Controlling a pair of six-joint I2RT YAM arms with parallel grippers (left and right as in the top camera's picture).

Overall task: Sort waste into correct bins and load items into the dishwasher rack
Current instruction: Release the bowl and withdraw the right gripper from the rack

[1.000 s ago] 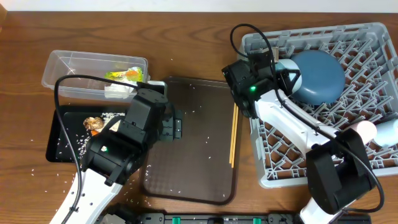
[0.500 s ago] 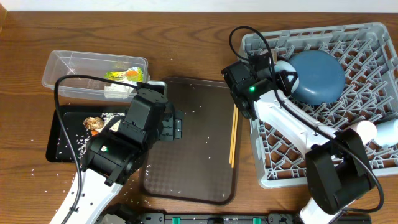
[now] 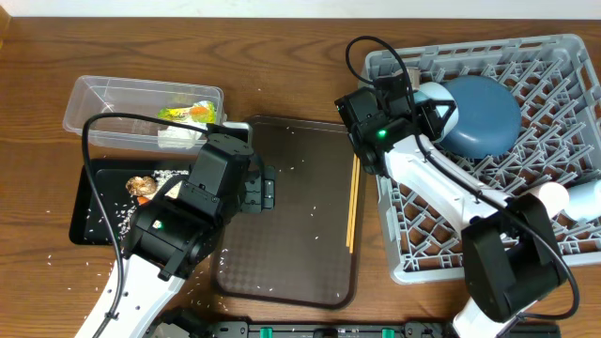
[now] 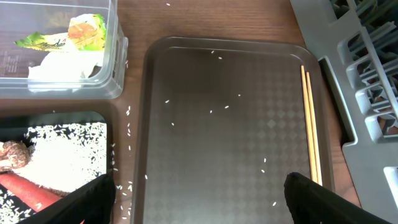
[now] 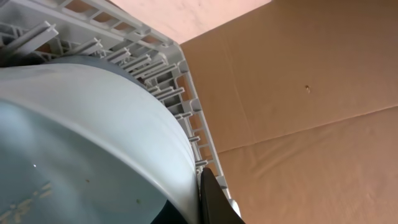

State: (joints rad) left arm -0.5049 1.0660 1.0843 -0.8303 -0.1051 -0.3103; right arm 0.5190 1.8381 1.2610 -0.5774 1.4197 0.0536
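My right gripper [image 3: 434, 113] is shut on the rim of a pale bowl next to the large blue plate [image 3: 484, 117], which stands tilted in the grey dishwasher rack [image 3: 451, 235]. In the right wrist view the fingertips [image 5: 208, 193] pinch the bowl's pale edge [image 5: 93, 137]. My left gripper [image 3: 266, 192] is open and empty above the left side of the brown serving tray [image 3: 300, 207]; its fingers [image 4: 93, 199] stand wide apart. The wooden chopsticks [image 3: 351, 202] lie along the tray's right edge, also in the left wrist view [image 4: 310, 124].
The clear tub [image 3: 99, 103] holds a yellow-green wrapper [image 3: 188, 113] and white paper [image 3: 178, 138]. The black tray [image 3: 84, 225] holds rice [image 4: 56, 149], a carrot piece [image 4: 31, 193] and a brown lump [image 4: 12, 154]. A pale cup-like item [image 3: 554, 197] sits at the rack's right side.
My right gripper has barely moved, with the bowl's rim in it. The left arm has not moved.
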